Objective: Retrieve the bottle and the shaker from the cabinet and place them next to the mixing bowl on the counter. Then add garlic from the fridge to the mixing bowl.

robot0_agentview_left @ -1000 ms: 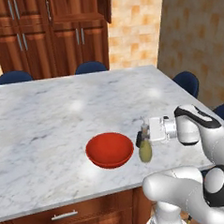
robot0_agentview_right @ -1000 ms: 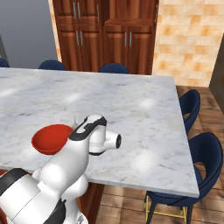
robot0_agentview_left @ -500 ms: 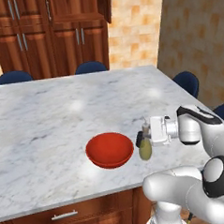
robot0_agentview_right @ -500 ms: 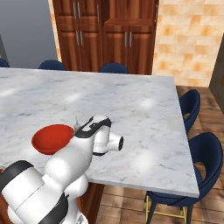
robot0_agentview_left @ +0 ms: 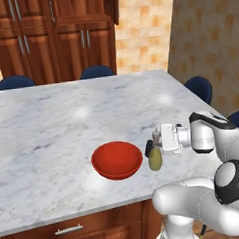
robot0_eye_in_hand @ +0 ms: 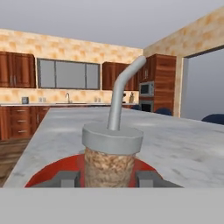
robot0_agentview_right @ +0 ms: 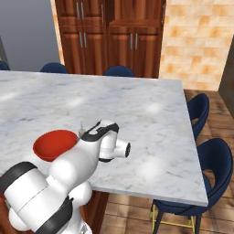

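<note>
— Where's the bottle (robot0_agentview_left: 155, 157)?
— Upright on the tabletop (robot0_agentview_left: 52, 125), close to the near edge, toward the near right corner. Just beside the mixing bowl (robot0_agentview_left: 117, 160), on its right, a thin gap between them. Olive-yellow liquid inside, pale spout on top.

— And the gripper (robot0_agentview_left: 150, 149)?
— Reaching in level from the right, clamped narrow on the bottle's neck. From the hand view, cork neck (robot0_eye_in_hand: 108, 166) between the two fingertips (robot0_eye_in_hand: 64, 178), bent spout (robot0_eye_in_hand: 123, 89) rising above, red bowl rim (robot0_eye_in_hand: 48, 175) just behind.

— Room at the edges?
— Tight in front: only a narrow marble strip between bowl, bottle and the near edge. Bare marble right of the bottle up to the right edge, though crossed above by the arm. Wide bare marble behind and to the left, all the way to the far edge and the far left.

— Counts?
— One bottle, one bowl. Bowl's inside looking bare from the left base view. Three dark blue chairs (robot0_agentview_left: 96, 72) behind the far edge, two more (robot0_agentview_right: 197, 107) along the right edge in the right base view.

— Beyond the tabletop?
— Reddish-brown cabinet (robot0_agentview_left: 51, 30) with silver bar handles past the far edge, well apart from the bottle. Plain grey area (robot0_agentview_right: 27, 34) left of it in the right base view.
</note>
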You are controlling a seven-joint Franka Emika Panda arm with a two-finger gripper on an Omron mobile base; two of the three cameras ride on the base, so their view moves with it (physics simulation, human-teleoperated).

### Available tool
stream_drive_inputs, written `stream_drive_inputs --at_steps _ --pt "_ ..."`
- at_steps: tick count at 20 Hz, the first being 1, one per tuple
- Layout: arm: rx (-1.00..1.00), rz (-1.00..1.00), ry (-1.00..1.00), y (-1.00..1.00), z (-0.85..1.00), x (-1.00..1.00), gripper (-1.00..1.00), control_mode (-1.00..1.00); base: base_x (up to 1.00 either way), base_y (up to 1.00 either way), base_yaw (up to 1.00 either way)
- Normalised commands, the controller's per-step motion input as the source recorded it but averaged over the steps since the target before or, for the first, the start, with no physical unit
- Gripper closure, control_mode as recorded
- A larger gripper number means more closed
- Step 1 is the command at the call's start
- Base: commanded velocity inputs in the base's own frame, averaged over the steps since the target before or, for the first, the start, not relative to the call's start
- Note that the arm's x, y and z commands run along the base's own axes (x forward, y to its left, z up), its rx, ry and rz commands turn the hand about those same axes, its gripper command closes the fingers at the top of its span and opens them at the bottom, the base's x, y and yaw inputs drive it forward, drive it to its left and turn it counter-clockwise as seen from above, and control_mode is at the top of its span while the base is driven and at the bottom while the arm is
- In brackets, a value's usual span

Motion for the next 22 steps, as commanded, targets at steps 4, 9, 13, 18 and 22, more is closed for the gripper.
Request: stream_drive_inputs --at_steps 4,9,13,18,22 --pt "0.00 0.00 0.00 0.00 0.00 0.00 -1.00 -1.00 0.00 0.00 0.00" --pt "0.00 0.00 0.00 0.00 0.00 0.00 -1.00 -1.00 0.00 0.00 0.00" --pt "0.00 0.00 0.00 0.00 0.06 -0.03 -1.00 -1.00 0.00 0.00 0.00" --pt "0.00 0.00 0.00 -0.02 0.14 -0.13 -1.00 -1.00 0.00 0.00 0.00" --pt "0.00 0.00 0.01 -0.26 0.35 -0.29 -1.00 -1.00 0.00 0.00 0.00"
